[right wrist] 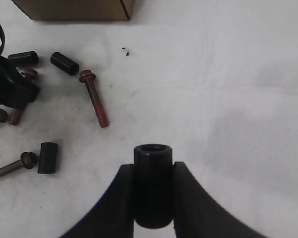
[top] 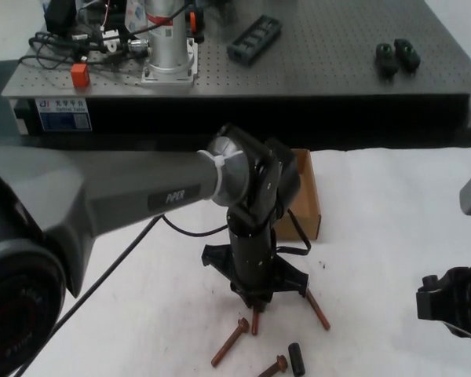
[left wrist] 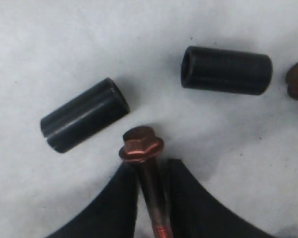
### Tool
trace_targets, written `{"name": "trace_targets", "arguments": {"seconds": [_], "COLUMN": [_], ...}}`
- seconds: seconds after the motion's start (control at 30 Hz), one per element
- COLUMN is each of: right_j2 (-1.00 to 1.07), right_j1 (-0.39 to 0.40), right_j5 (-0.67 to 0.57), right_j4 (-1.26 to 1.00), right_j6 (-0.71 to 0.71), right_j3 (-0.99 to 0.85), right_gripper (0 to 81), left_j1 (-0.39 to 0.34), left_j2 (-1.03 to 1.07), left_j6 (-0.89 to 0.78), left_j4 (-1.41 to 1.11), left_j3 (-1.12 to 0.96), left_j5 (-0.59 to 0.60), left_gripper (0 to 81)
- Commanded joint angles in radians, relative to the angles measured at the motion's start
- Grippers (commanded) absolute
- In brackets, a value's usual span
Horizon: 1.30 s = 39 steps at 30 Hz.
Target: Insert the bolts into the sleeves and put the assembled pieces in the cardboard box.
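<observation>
One bolt gripped by shank in left hand, one sleeve clamped in right hand

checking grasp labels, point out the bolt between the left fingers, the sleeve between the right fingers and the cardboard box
bolt (left wrist: pixel 141 144): left wrist view, hex head
sleeve (right wrist: pixel 153 191): right wrist view, side wall
cardboard box (top: pixel 308 200): high view, outer side wall

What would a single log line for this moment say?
left tool: shut on bolt | right tool: shut on sleeve | loose sleeves: on cloth near bolt | cardboard box: on cloth
</observation>
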Motion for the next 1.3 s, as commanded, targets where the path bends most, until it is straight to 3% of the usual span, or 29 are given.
{"name": "trace_targets", "arguments": {"seconds": [0.0,0.07,0.17,0.33,0.6,0.73,0.97,1.27], "right_j2": [-0.006,-0.006,-0.006,-0.006,-0.006,-0.006,0.008,0.061], "right_j1": [-0.004,-0.004,-0.004,-0.004,0.007,0.072,0.215,0.249], "right_j5": [-0.013,-0.013,-0.013,-0.049,-0.421,-0.576,-0.581,-0.574], "right_j4": [-0.015,-0.015,-0.015,-0.015,-0.119,-0.326,-0.674,-0.862], "right_j6": [0.003,0.003,0.003,0.001,-0.020,0.040,0.163,0.239], "right_j3": [-0.002,-0.002,-0.002,-0.002,0.043,0.097,0.131,0.130], "right_gripper": [2.2,2.2,2.2,2.2,2.2,2.2,2.2,2.2], "left_j1": [0.001,0.001,0.001,0.003,0.012,0.012,0.015,0.018], "left_j2": [0.002,0.002,0.002,-0.047,-0.331,-0.500,-0.730,-0.798], "left_j6": [-0.013,-0.013,0.017,0.032,0.070,0.057,-0.031,-0.044], "left_j4": [-0.039,-0.038,-0.038,-0.038,-0.185,-0.454,-0.931,-1.001], "left_j3": [0.006,0.006,0.006,0.006,0.029,0.195,0.527,0.599], "left_j5": [0.004,0.004,0.006,0.062,0.062,0.167,0.359,0.388], "left_gripper": [15.3,13.2,1.2,0.6,0.6,0.6,0.6,0.6]}}
